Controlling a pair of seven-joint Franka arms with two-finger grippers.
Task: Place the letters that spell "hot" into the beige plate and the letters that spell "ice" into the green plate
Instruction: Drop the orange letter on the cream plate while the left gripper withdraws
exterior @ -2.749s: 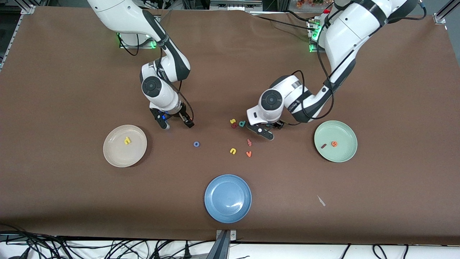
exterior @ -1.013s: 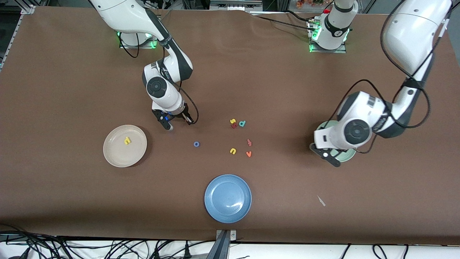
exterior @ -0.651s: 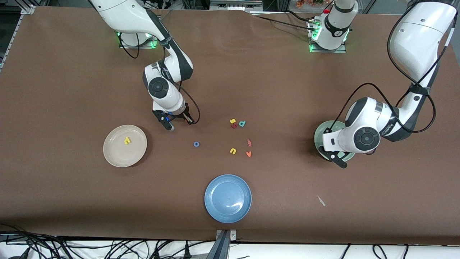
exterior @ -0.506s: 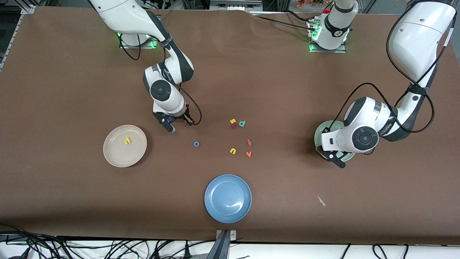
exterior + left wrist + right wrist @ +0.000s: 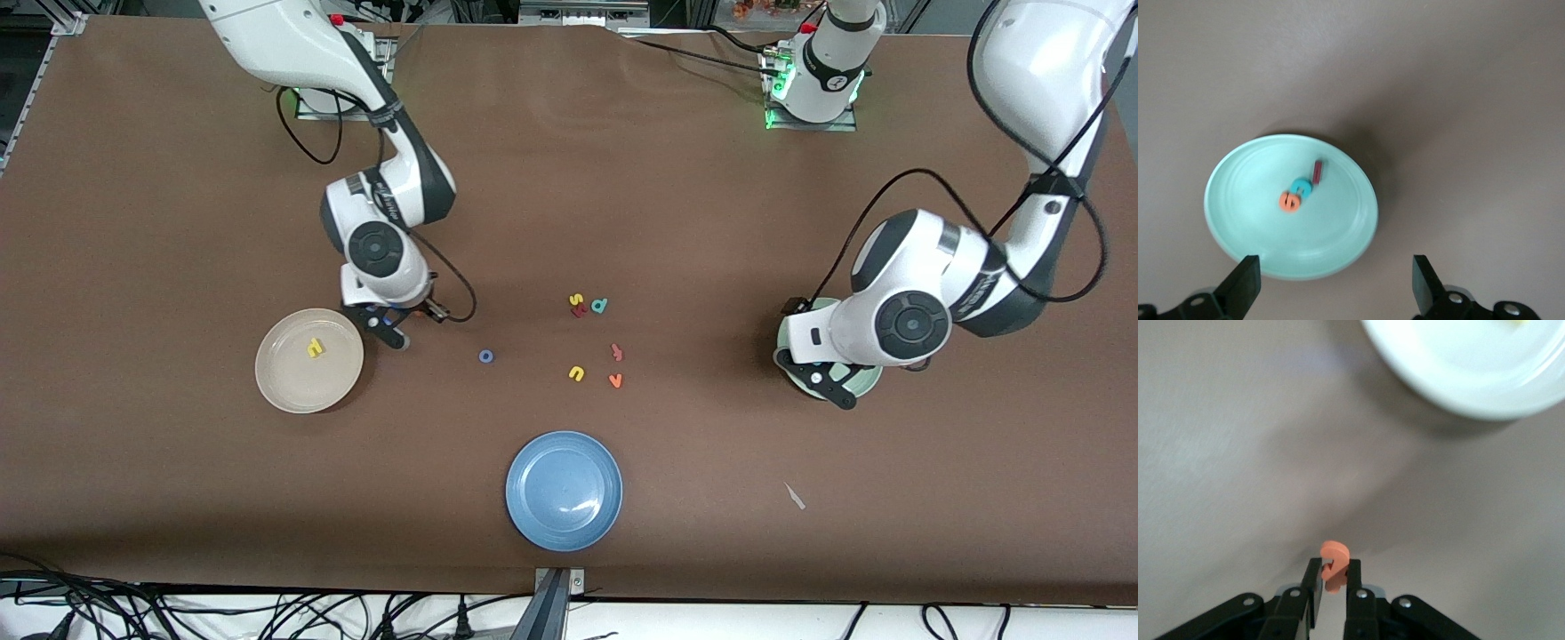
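Beside the beige plate, my right gripper pinches the orange t for delivery; my left gripper hangs wide open, empty, over the green plate.

1. Open brown bench surrounds the blue plate, with bare surface toward both arms' ends.
2. A loose cluster of small letters occupies mid-bench, a blue o set apart beside it.
3. The right pincer hangs just beside the beige plate; the left pincer hangs spread wide over the green plate.
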